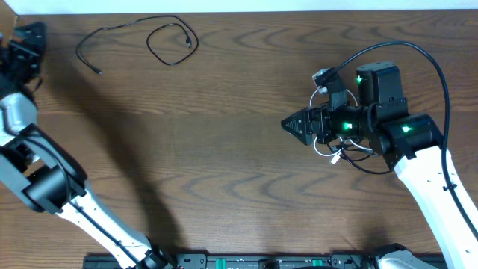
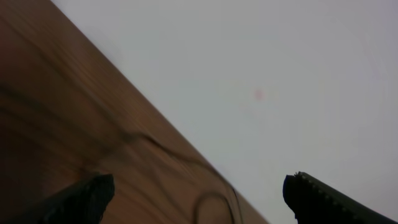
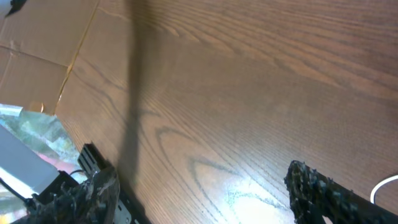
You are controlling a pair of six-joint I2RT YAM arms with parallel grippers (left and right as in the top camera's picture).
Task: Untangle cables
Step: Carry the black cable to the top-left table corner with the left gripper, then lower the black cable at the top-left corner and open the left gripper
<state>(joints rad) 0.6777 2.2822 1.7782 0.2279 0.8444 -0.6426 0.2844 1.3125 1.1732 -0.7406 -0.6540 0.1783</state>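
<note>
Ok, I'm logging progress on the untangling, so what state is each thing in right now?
Black cable: lying free on the table, one loose loop, apart from the others.
White cable: on the table under the right arm, mostly hidden; tangled or not, cannot tell.
Left gripper: open, empty.
Right gripper: open, empty.

A black cable (image 1: 142, 21) lies looped far left, white cable (image 1: 337, 157) under the right arm (image 1: 418, 149).
</note>
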